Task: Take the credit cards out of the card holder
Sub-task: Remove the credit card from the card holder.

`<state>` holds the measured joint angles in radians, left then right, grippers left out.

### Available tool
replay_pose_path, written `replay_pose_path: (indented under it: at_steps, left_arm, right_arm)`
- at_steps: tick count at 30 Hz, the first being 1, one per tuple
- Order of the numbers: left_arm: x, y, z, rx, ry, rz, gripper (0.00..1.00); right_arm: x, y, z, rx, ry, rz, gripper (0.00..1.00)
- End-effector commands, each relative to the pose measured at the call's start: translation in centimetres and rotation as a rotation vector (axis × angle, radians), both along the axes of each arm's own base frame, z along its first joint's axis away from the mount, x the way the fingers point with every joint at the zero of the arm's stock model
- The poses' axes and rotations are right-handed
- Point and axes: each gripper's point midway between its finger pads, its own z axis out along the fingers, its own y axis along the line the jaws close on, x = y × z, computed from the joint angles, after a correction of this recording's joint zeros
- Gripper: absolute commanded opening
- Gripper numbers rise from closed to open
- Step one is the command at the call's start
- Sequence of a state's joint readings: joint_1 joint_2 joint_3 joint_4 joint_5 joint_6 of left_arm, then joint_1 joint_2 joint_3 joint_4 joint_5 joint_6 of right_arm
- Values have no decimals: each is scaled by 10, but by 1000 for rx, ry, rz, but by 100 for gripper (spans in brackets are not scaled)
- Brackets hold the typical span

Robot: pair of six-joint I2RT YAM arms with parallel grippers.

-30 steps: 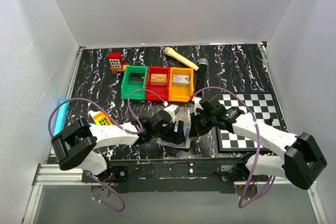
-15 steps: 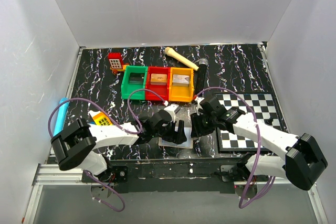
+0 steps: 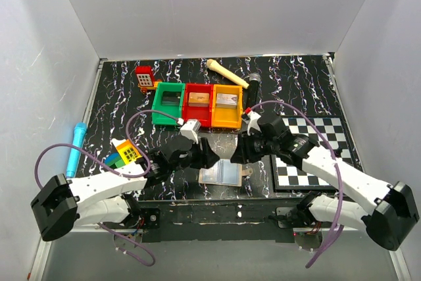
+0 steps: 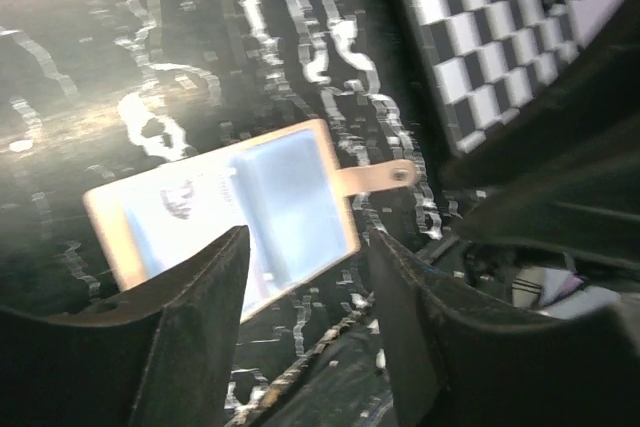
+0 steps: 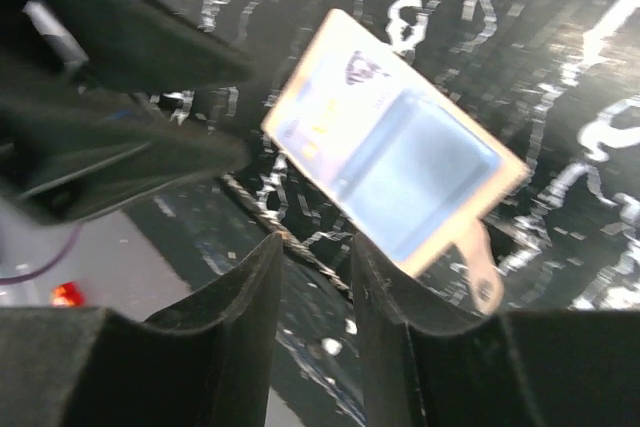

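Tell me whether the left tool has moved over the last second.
Yes. The left tool has drawn back left off the card holder, from below the yellow bin to below the red bin.

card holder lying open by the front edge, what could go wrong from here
The card holder lies close to the table's front edge; a nudge could push it off. Both the left pincer and right pincer are open and off it, so tugging a card may drag the unpinned holder along.
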<state>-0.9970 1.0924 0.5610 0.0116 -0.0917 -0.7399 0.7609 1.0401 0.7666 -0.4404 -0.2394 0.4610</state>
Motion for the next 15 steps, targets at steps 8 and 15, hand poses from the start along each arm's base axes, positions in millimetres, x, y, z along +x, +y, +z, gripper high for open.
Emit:
replay_pose_path:
  at_steps: [8, 15]
  left_arm:
    - [13, 44, -77, 93, 256, 207, 18]
    - [16, 38, -78, 96, 251, 190, 15]
  right_arm:
    - [-3, 64, -23, 261, 227, 58, 38]
    - [3, 70, -55, 217, 292, 31, 40]
